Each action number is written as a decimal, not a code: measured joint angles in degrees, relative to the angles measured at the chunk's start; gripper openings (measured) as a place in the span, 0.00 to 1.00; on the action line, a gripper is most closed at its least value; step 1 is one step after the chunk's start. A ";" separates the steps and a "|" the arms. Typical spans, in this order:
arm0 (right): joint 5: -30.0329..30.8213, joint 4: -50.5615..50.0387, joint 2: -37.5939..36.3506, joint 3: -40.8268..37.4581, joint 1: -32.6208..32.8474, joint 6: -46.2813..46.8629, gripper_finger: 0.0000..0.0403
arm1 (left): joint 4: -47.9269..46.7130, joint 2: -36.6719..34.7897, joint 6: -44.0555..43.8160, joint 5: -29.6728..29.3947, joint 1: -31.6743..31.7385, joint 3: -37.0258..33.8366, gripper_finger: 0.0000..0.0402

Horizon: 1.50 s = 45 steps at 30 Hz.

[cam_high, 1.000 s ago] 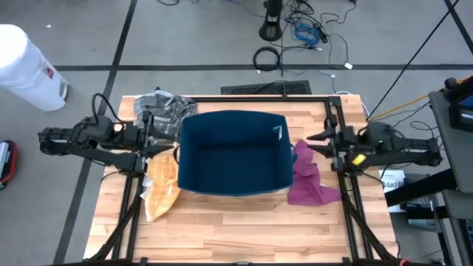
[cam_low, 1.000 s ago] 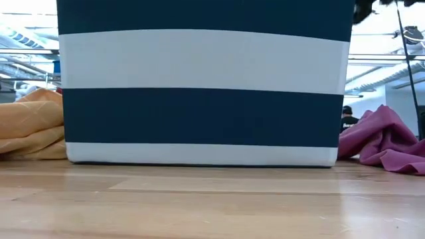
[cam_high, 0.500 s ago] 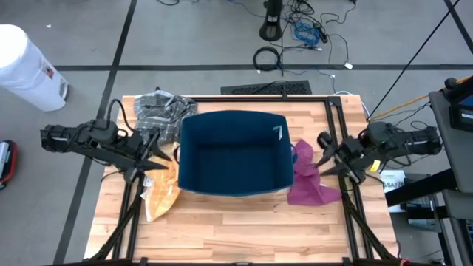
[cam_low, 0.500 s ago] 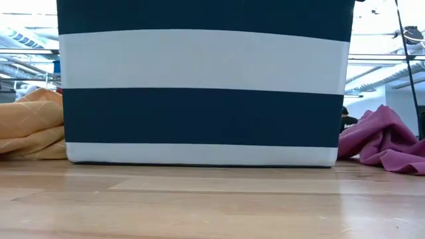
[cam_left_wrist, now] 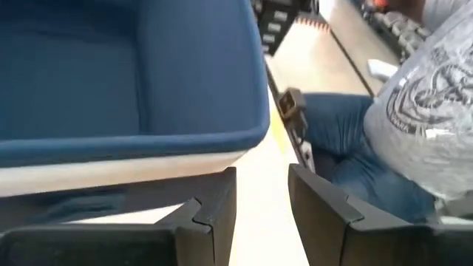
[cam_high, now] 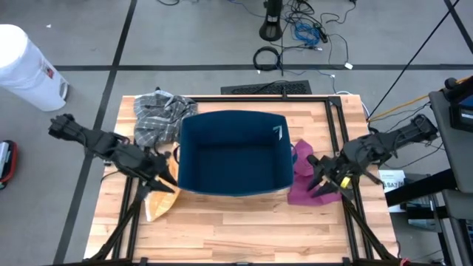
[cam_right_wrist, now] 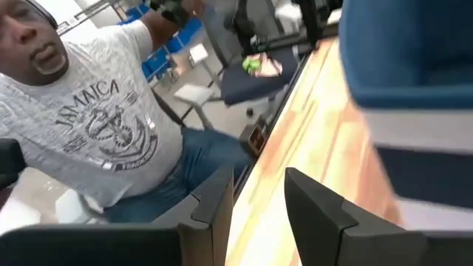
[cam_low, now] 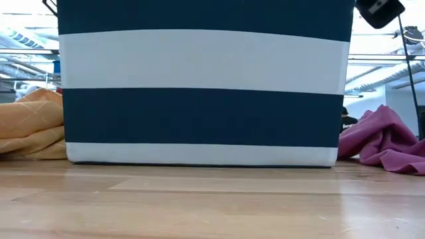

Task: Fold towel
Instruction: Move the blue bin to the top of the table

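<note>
Left gripper (cam_high: 164, 182) hovers over the orange towel (cam_high: 158, 198), fingers parted, gripping nothing. Right gripper (cam_high: 319, 185), likewise parted, hangs above the magenta towel (cam_high: 310, 185). Between them stands the blue bin (cam_high: 233, 151) (no visible contents); a grey towel (cam_high: 155, 118) lies behind.
</note>
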 joint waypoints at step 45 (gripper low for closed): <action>31.38 11.96 20.13 -7.06 17.67 14.32 0.27 | 7.38 -2.44 16.61 -27.49 -1.15 0.07 0.32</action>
